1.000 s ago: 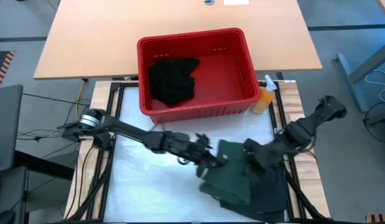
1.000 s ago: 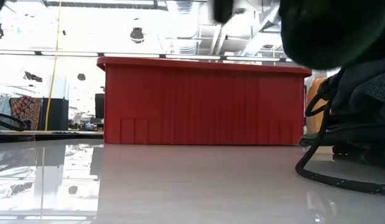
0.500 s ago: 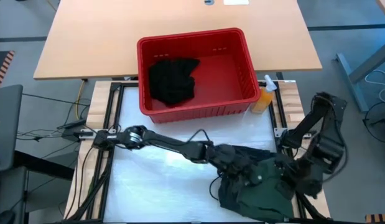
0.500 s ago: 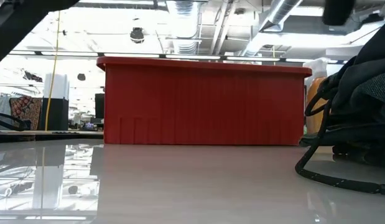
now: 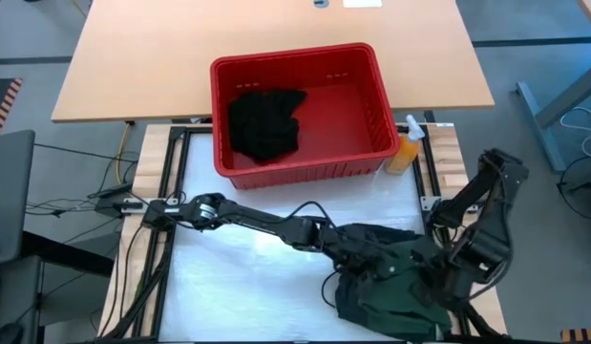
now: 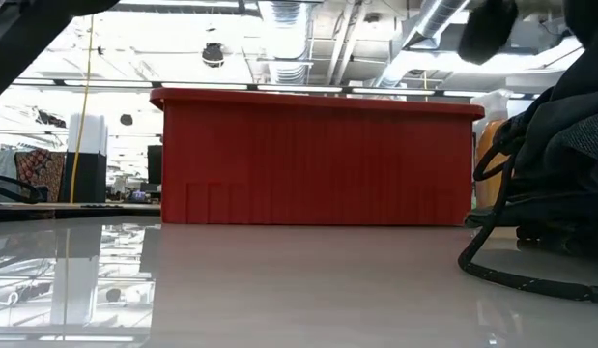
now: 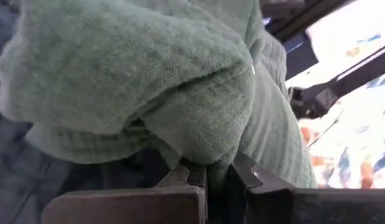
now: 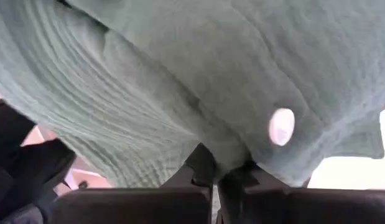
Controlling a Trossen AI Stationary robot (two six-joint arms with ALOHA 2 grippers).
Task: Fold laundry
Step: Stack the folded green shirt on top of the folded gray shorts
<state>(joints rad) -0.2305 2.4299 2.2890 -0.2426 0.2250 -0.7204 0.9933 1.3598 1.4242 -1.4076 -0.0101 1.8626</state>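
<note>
While the green shirt [image 5: 395, 287] lies folded in front of the red basket [image 5: 371, 119], toward its right end, a fold of it is pinched by the clenched left gripper [image 7: 217, 177]. Another fold is clamped by the right gripper [image 8: 218, 174]. A black garment [image 5: 264, 122] is seen inside the basket.
</note>
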